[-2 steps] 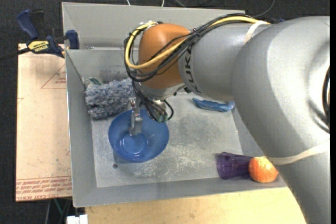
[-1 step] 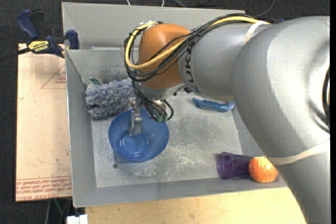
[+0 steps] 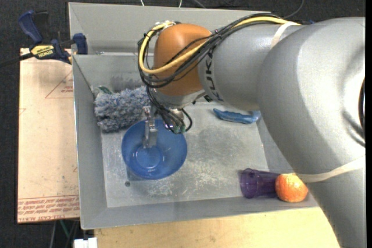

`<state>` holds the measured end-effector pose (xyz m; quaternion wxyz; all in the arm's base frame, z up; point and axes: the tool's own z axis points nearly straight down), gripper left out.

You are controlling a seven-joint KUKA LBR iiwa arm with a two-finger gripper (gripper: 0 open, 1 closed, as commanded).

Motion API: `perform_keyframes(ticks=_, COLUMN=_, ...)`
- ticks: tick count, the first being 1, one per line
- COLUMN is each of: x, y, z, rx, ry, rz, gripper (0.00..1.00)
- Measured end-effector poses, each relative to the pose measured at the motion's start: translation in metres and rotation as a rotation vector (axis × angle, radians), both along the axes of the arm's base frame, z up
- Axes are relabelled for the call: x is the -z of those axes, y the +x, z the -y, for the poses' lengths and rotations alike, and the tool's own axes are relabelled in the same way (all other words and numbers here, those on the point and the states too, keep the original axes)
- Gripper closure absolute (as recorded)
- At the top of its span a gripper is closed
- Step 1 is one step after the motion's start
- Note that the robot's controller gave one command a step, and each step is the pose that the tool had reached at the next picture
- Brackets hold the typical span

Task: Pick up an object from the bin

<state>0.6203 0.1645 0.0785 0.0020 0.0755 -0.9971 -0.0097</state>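
The gripper (image 3: 151,141) reaches down into a blue bowl (image 3: 167,157) on the floor of the bin (image 3: 90,142); I cannot tell whether it is clenched or released. A fuzzy grey cloth (image 3: 119,106) lies just beside the bowl's upper left. A blue strip (image 3: 235,117) lies to the bowl's upper right. A purple cup (image 3: 258,183) touching an orange ball (image 3: 290,188) sits well to its lower right.

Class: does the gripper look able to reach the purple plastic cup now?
Probably yes: the purple plastic cup lies uncovered, only the orange ball beside it; the gripper hangs over the round blue bowl.
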Motion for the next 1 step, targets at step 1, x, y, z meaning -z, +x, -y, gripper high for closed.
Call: perform_keyframes(ticks=1, x=0.0059, y=0.0030, z=-0.0054, rx=-0.005, ry=0.000, rz=-0.001, gripper=1.00)
